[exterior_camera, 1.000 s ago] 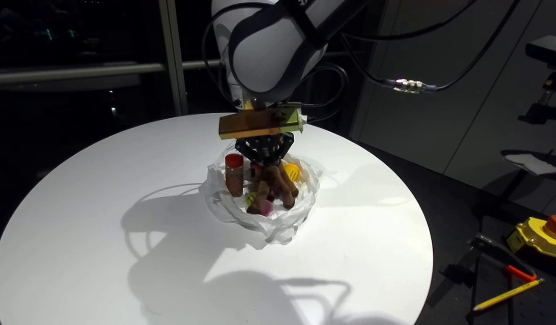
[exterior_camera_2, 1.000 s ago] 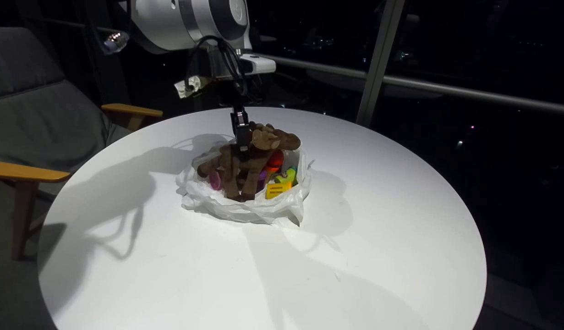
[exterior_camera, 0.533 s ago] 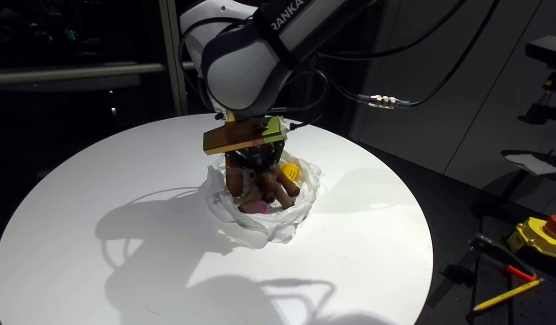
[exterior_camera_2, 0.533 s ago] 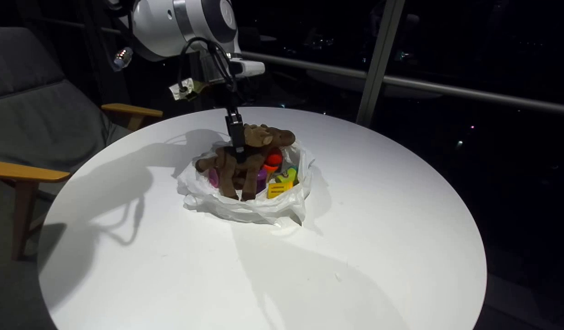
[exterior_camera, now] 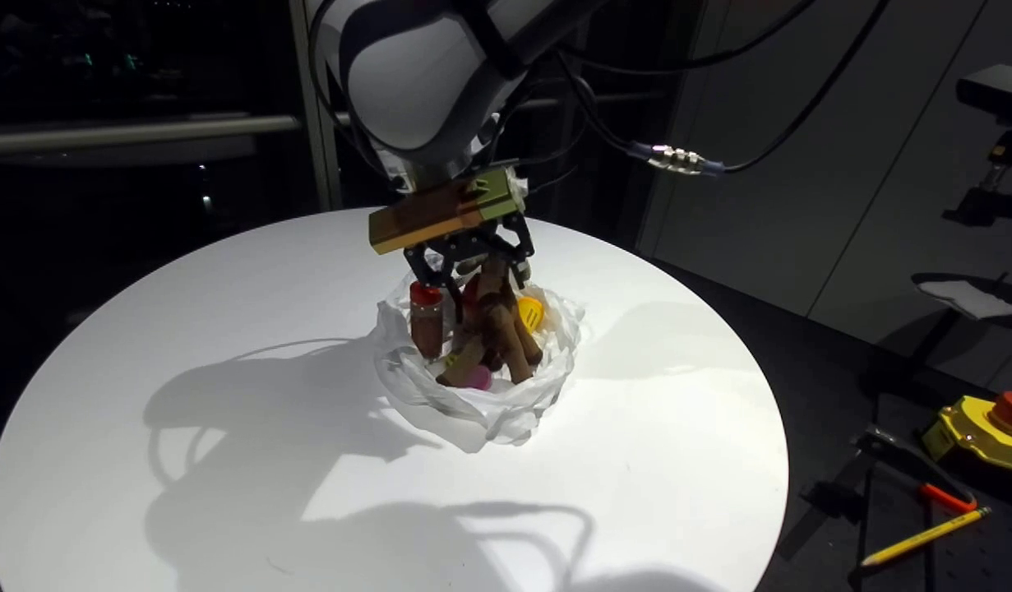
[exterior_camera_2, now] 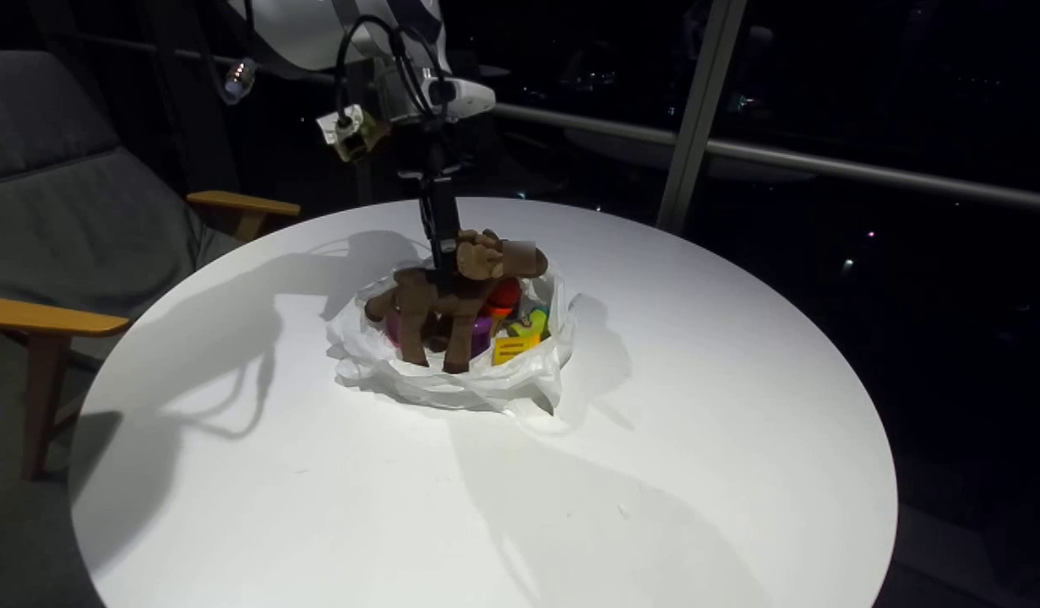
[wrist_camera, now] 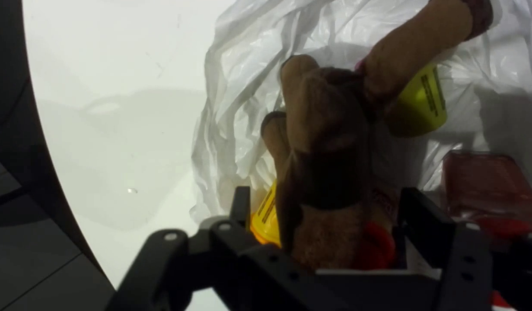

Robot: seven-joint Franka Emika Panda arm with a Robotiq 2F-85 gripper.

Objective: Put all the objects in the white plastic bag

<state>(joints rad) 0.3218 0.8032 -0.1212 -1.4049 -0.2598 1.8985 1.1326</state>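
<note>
The hand (wrist_camera: 325,202) hangs low over the middle of the white plastic bag (exterior_camera_2: 456,390), its fingers spread wide on either side of the brown plush animal (wrist_camera: 326,134); in the wrist view gaps show along both flanks, so it has hold of nothing. The plush animal lies in the bag straight beneath the hand and takes up most of the way down between the fingers, its head raised close beside the hand in an exterior view. It half covers what lies under it. Just outside one finger stands a red-lidded jar (exterior_camera: 426,330), crowding that side; whether the two touch I cannot tell. Between that same finger and the plush animal shows a red piece (wrist_camera: 376,248), mostly hidden. Lower down by the opposite fingertip sits a yellow-orange tub (exterior_camera: 531,313). Farther out from the hand, partly under the plush animal's legs, are a yellow-green tub (wrist_camera: 421,108) and a pink round piece (exterior_camera: 478,377); lower than the hand, in an exterior view, show a purple container (exterior_camera_2: 481,336) and a green container (exterior_camera_2: 530,323). The bag's crumpled rim rings all of these on the white counter (exterior_camera_2: 672,507). A metal cable connector (exterior_camera: 676,159) hangs above and to one side of the hand. Well apart from it, off the counter, are a grey chair (exterior_camera_2: 59,219), a yellow box with a red button (exterior_camera: 978,436) and a pencil (exterior_camera: 925,537).
</note>
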